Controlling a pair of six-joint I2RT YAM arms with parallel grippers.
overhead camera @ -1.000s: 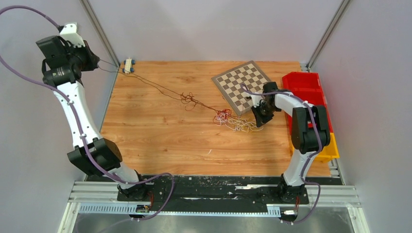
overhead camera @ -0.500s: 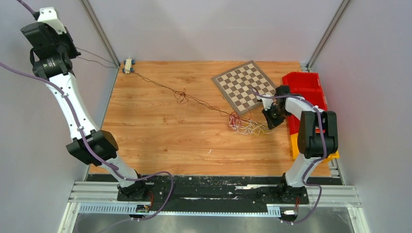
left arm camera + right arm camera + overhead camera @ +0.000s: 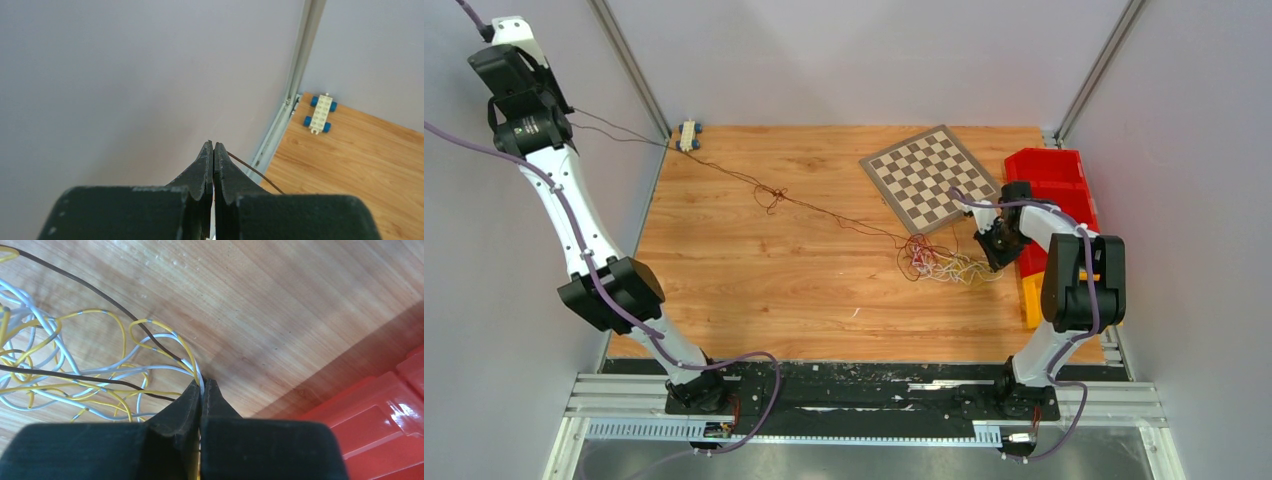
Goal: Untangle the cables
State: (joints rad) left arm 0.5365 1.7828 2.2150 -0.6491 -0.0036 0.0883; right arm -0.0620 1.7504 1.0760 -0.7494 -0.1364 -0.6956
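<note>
A tangle of thin red, white and yellow cables (image 3: 939, 262) lies on the wooden table right of centre. A dark brown cable (image 3: 824, 208) runs taut from it up to the far left, with a small knot (image 3: 772, 195) midway. My left gripper (image 3: 557, 108) is raised off the table's far-left corner, shut on the brown cable's end (image 3: 252, 171). My right gripper (image 3: 994, 250) sits low at the tangle's right edge, shut on white and yellow cables (image 3: 192, 365). The left gripper (image 3: 213, 145) and the right gripper (image 3: 202, 382) show closed jaws in the wrist views.
A chessboard (image 3: 929, 178) lies at the back right of the table. Red and yellow bins (image 3: 1054, 175) stand along the right edge next to my right arm. A small white toy with blue wheels (image 3: 689, 134) sits at the far-left corner.
My right gripper has dragged the tangle to the right toward the bins. My left gripper rose up and left with the brown cable, which is now stretched straighter; its knot slid left.
</note>
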